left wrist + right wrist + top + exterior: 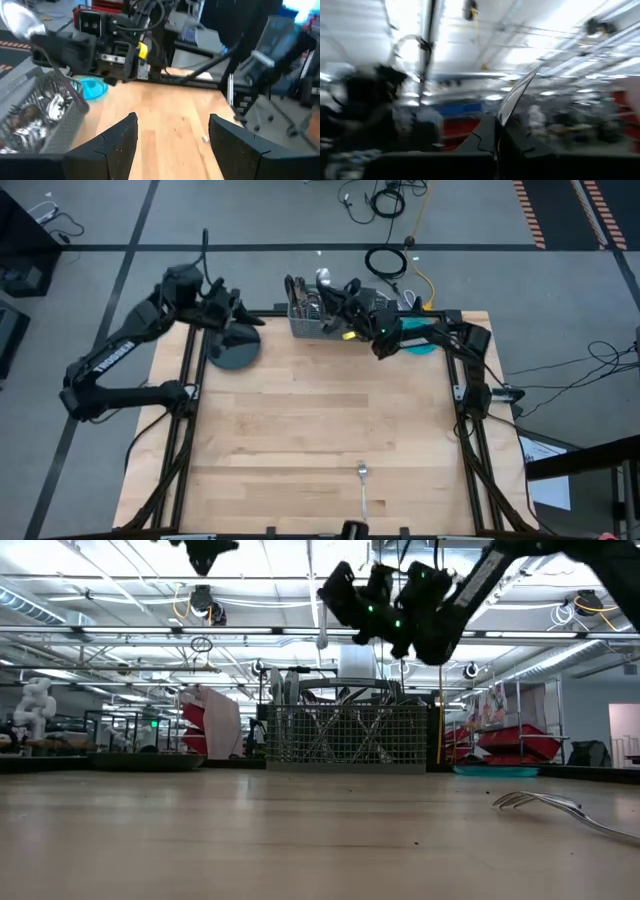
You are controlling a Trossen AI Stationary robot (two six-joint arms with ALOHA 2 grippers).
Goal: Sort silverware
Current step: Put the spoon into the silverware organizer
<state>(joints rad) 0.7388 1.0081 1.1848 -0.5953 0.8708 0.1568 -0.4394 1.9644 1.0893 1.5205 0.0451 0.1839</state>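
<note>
A grey wire-mesh caddy (315, 322) at the table's far edge holds several pieces of silverware (47, 107). My right gripper (332, 290) hangs above the caddy (345, 735), shut on a shiny spoon (17, 17). My left gripper (172, 135) is open with nothing between its fingers. It hovers over the dark round plate (232, 348) at the far left. One fork (363, 480) lies flat on the table near the front edge, also seen in the low view (560, 808). My right gripper pinches the spoon's handle (501, 120) between its two shut fingers. The spoon sticks out past the fingertips and slants upward, its bowl (17, 17) at the free end. It is lifted clear of the caddy and the table.
A teal dish (420, 345) sits at the far right, under the right arm. The bare wooden table (320, 430) stretches from the caddy to the front edge. Cables lie on the floor beyond the far edge.
</note>
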